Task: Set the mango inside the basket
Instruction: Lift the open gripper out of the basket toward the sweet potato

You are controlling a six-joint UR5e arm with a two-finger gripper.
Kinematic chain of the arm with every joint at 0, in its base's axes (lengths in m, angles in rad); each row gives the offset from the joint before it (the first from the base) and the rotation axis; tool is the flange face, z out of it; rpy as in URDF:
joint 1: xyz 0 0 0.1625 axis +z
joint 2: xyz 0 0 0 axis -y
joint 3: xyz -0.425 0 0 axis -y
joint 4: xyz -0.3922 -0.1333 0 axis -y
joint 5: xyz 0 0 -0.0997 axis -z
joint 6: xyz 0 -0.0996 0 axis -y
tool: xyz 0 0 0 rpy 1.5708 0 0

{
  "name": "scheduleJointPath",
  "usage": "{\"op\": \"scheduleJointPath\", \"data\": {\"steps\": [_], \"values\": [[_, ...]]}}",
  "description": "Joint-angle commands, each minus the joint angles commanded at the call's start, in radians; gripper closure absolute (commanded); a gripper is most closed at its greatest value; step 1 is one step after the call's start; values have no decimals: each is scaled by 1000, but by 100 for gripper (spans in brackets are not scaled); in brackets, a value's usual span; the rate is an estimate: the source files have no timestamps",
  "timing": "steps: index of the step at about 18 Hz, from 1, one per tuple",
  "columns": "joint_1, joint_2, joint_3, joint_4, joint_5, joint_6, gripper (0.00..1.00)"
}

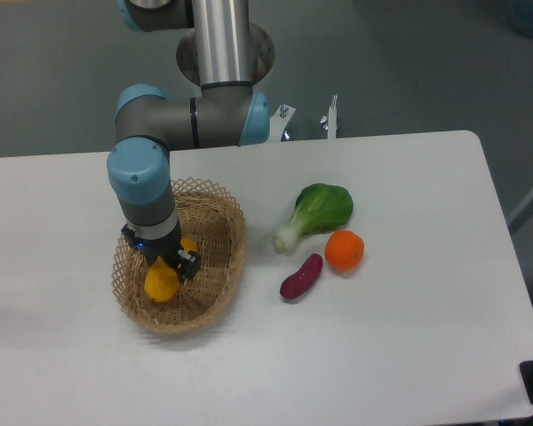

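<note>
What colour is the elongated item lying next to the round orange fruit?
Dark purple sweet potato, clearest in the fixed camera view, left of the orange fruit.

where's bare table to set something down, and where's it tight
Free: the table along the front edge, the far right beyond the orange, and the left end beside the basket. Tight: the cluster of bok choy, orange and sweet potato, and inside the basket, where the gripper and mango sit.

The yellow-orange mango (163, 280) is seen inside the oval tan wicker basket (220, 232), partly hidden from above. The basket is set upright on the white counter (382, 355).
</note>
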Motion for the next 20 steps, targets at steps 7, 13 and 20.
{"op": "scheduleJointPath", "data": {"steps": [7, 13, 20], "values": [[83, 35, 63, -3, -2, 0, 0], [210, 81, 138, -11, -5, 63, 0], [357, 124, 233, -145, -18, 285, 0]]}}
